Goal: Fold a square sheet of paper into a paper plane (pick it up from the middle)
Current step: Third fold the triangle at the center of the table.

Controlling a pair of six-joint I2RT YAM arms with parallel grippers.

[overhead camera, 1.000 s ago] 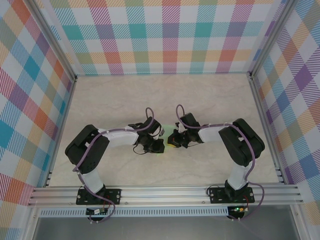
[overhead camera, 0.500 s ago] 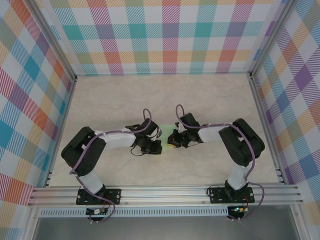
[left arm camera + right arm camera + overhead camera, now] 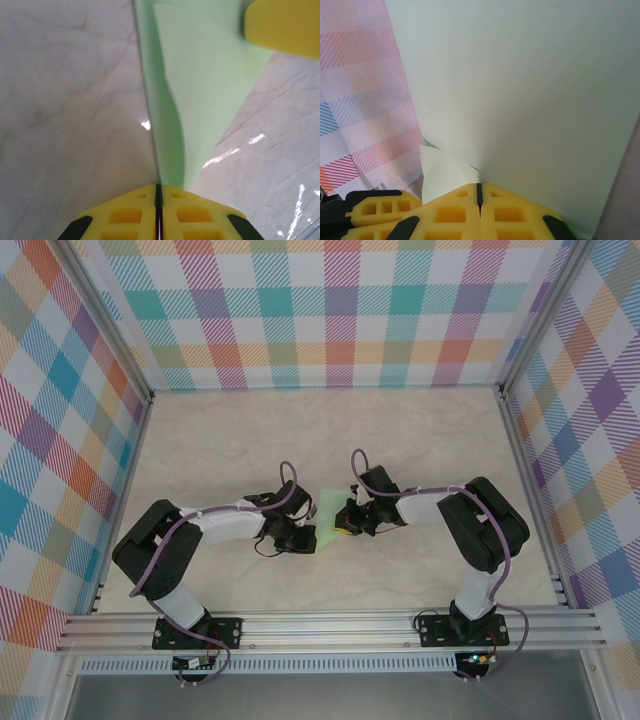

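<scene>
The pale mint-green sheet of paper [image 3: 328,510] is lying on the table between my two grippers at the middle of the table. In the left wrist view the paper [image 3: 200,75] runs away from me as a creased, folded strip, and my left gripper [image 3: 158,188] is shut on its near end. My left gripper [image 3: 303,537] sits just left of the paper. My right gripper [image 3: 343,523] is at the paper's right side. In the right wrist view my right gripper [image 3: 479,186] is shut on the paper [image 3: 530,85], with a small folded corner beside its fingers.
The pale marble tabletop [image 3: 250,440] is ringed by plaid walls [image 3: 340,310] and aluminium rails [image 3: 330,625] along the near edge. The other gripper's yellow finger [image 3: 282,25] shows at the top right of the left wrist view.
My left arm has drawn back to the left and slightly nearer. The gap between the grippers has widened and more green paper shows between them. The right arm has stayed put.
</scene>
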